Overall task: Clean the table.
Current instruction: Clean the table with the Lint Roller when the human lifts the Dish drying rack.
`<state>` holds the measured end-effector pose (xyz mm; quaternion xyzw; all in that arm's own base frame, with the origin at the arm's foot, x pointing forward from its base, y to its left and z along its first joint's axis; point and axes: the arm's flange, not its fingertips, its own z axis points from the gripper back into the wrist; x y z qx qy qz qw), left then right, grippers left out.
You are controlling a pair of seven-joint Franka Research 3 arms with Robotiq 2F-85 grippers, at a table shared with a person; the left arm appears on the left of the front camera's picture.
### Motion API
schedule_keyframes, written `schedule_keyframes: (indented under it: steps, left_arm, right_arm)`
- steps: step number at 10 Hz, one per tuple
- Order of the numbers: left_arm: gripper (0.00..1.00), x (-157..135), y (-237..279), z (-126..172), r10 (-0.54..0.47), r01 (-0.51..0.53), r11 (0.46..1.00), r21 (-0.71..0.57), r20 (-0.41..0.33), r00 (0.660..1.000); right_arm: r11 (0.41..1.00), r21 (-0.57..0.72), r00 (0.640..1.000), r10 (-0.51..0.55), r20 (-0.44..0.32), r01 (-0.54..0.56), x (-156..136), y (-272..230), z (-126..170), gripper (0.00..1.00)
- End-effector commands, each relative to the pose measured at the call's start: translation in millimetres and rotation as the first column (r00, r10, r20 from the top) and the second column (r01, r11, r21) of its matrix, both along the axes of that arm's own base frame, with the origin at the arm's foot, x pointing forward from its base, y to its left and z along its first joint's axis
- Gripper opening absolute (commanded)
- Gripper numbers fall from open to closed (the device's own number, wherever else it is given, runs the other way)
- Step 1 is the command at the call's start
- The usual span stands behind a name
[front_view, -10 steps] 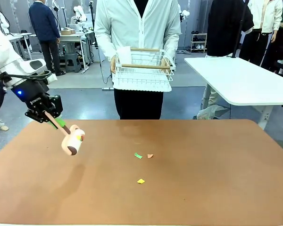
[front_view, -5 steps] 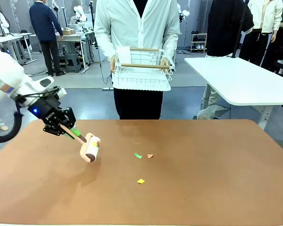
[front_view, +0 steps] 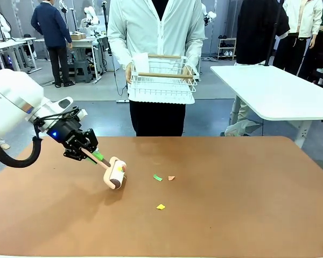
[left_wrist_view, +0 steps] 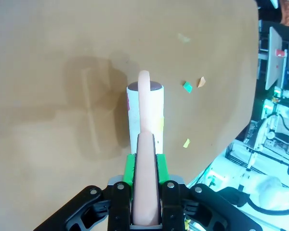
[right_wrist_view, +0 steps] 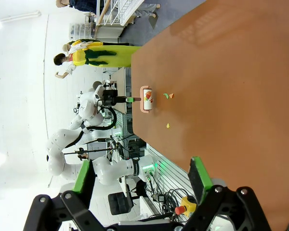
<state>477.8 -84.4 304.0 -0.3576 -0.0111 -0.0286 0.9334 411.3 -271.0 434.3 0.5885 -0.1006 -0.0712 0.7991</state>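
Note:
A lint roller [front_view: 116,174] with a peach handle and a white roll is held at an angle, and my left gripper [front_view: 91,156] is shut on its handle. The roll sits low over the left part of the reddish-brown table [front_view: 231,204]; I cannot tell whether it touches. In the left wrist view the green pads of my left gripper [left_wrist_view: 145,163] clamp the handle, with the lint roller's roll [left_wrist_view: 145,110] ahead. Green [front_view: 158,177], orange [front_view: 171,178] and yellow [front_view: 161,206] paper scraps lie to the roller's right. My right gripper [right_wrist_view: 140,175] stands open off the table's edge.
At the far side a person holds a white wire rack [front_view: 164,78] with both hands. A white-topped table [front_view: 274,91] stands at the back right. The brown top is bare to the right of the scraps.
My left gripper has carried the lint roller rightward and lower, from the table's left edge to a spot near the scraps. The person and the scraps have stayed put.

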Motion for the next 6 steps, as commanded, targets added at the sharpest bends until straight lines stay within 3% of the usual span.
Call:
schedule_keyframes:
  steps: [1,5,6]
  left_arm:
    - [0.19,-1,1,-13,0.034,-0.032,0.997,-0.063,0.035,0.999]
    - [0.19,-6,-8,-31,-0.043,0.043,0.995,-0.085,-0.005,0.999]
    - [0.19,-4,-8,-21,0.005,-0.005,0.999,-0.051,-0.008,1.000]
  right_arm:
    - [1.000,-0.004,1.000,0.003,0.004,-0.003,-3,2,4,1.00]
    - [1.000,-0.004,1.000,0.003,0.004,-0.003,-3,2,4,1.00]
    - [1.000,-0.004,1.000,0.003,0.004,-0.003,-3,2,4,1.00]
